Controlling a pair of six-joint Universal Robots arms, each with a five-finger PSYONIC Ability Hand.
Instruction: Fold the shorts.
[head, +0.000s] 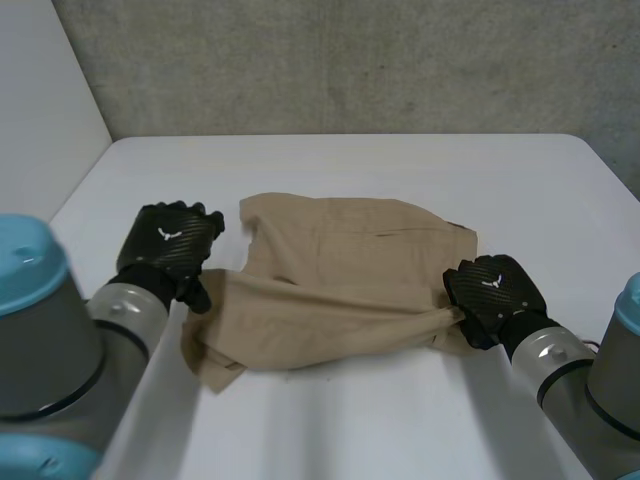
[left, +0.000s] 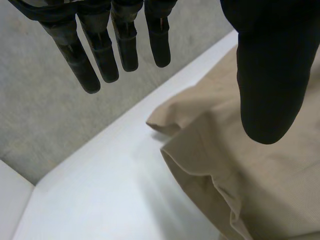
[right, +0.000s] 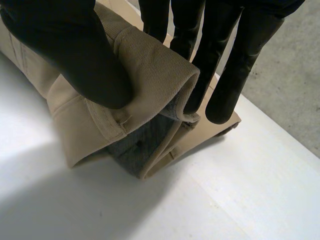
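Tan shorts (head: 330, 290) lie folded across the middle of the white table (head: 380, 420). My right hand (head: 493, 295) is at their right end, thumb (right: 75, 55) and fingers (right: 227, 65) pinching a fold of the waistband (right: 150, 65) lifted a little off the table. My left hand (head: 170, 240) hovers just off the shorts' left edge, its fingers (left: 100, 55) straight and spread from the thumb (left: 270, 75), holding nothing. The tan cloth (left: 250, 165) lies under that thumb.
A grey wall (head: 350, 60) runs behind the table's far edge and a white side panel (head: 40, 120) stands at the left. Bare tabletop lies in front of the shorts and behind them.
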